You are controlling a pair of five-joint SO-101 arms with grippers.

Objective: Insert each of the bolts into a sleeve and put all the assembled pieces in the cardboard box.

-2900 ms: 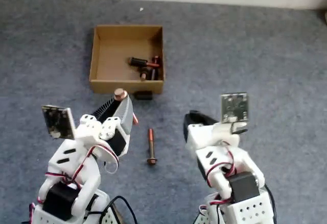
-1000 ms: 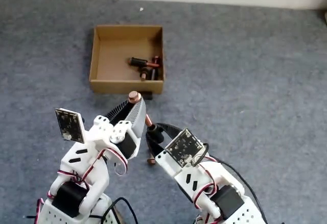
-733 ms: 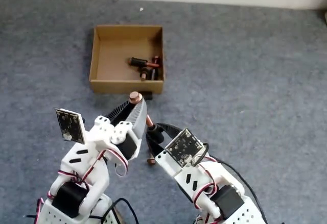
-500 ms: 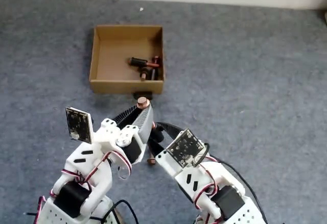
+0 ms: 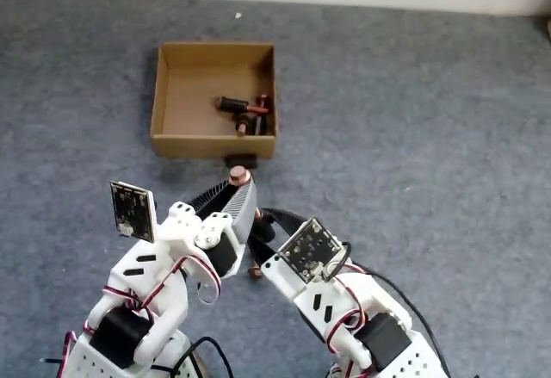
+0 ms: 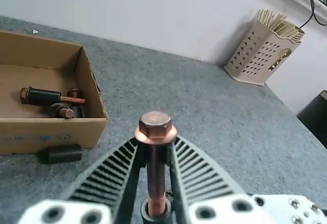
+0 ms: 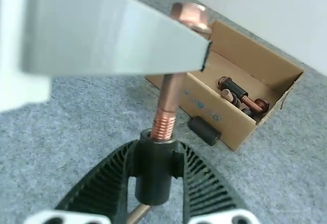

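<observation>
While within sleeve (image 7: 153,175), bolt (image 7: 164,117) tip out of sight

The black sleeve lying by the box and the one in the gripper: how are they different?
The loose sleeve lies on its side on the carpet beside the cardboard box; the held sleeve is clamped in the right gripper, off the carpet. The loose sleeve carries no bolt; the held sleeve has the threaded tip of the copper bolt at its mouth. Both are black cylinders.

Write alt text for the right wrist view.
The right pincer grips an upright black sleeve, with the threaded tip of a copper bolt entering its top. Behind, a cardboard box holds assembled pieces; a spare sleeve lies beside it.
</observation>
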